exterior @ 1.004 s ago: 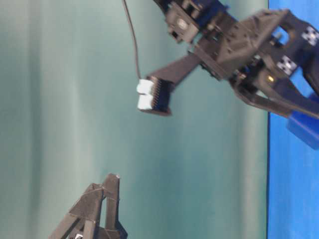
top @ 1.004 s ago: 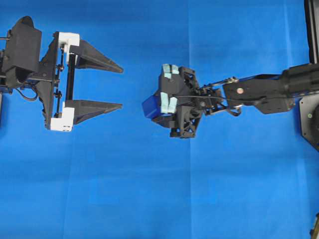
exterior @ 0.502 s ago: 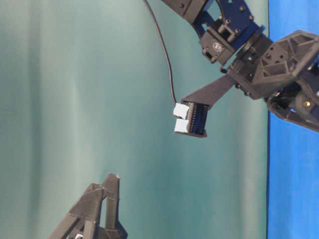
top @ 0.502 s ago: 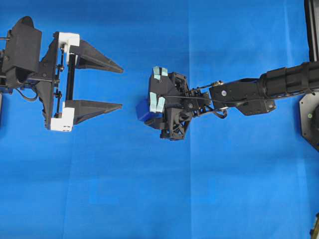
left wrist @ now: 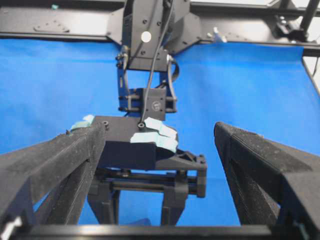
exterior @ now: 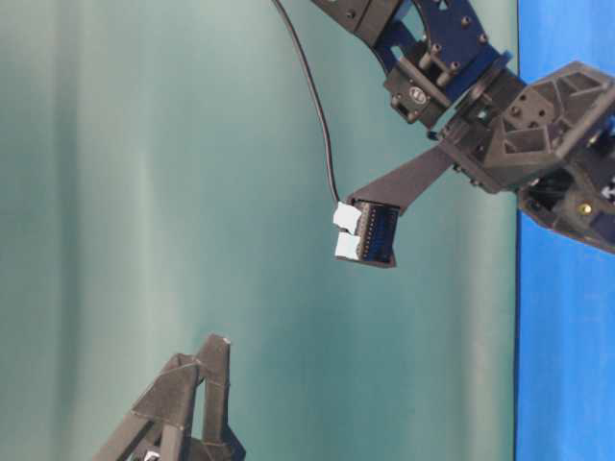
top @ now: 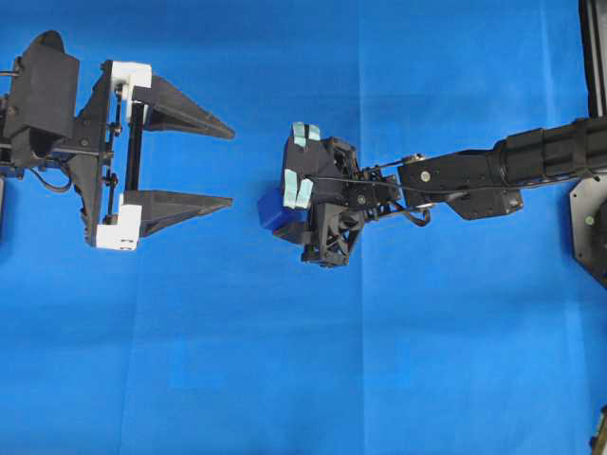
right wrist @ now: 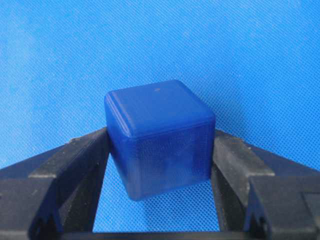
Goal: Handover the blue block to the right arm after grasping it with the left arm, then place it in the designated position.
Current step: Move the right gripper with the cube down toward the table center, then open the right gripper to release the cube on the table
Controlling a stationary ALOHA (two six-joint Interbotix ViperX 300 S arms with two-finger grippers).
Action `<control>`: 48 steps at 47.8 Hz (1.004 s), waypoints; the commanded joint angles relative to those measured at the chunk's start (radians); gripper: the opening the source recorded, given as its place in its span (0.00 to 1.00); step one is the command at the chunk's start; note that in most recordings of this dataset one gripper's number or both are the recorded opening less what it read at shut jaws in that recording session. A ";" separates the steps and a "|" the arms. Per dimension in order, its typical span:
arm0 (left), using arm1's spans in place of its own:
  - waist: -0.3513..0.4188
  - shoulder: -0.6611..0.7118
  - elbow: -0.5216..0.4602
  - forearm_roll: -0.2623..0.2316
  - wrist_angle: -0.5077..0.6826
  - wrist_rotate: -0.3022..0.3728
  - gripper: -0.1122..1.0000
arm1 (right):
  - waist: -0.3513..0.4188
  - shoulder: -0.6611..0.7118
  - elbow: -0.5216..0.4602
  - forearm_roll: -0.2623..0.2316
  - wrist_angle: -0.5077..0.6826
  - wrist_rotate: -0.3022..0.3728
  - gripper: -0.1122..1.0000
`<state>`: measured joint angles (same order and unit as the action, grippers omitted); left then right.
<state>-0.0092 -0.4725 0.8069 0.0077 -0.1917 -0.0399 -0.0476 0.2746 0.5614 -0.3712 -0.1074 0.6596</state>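
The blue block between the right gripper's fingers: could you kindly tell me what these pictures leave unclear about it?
- Overhead: the right gripper covers most of the blue block; only a corner shows.
- Right wrist: whether the fingers press the block or merely flank it is unclear.
- Table-level: block not visible; the gripper is cut off by the right edge.
- Left wrist: only part of the block shows.

A creased blue cloth (top: 285, 379) covers the table, with a plain teal backdrop (exterior: 144, 192) behind it.
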 commanded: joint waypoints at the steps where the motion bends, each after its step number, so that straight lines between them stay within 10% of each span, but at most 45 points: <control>1: 0.002 -0.008 -0.029 0.002 -0.009 0.000 0.94 | 0.006 -0.011 -0.020 0.012 -0.008 -0.003 0.67; 7: 0.002 -0.008 -0.029 0.000 -0.009 0.002 0.94 | 0.009 -0.011 -0.023 0.026 -0.008 -0.003 0.92; 48: 0.002 -0.012 -0.031 0.002 -0.011 0.003 0.94 | 0.021 -0.400 0.058 0.002 0.253 -0.015 0.81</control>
<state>-0.0092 -0.4709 0.8038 0.0077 -0.1917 -0.0383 -0.0291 -0.0430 0.6182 -0.3636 0.1197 0.6427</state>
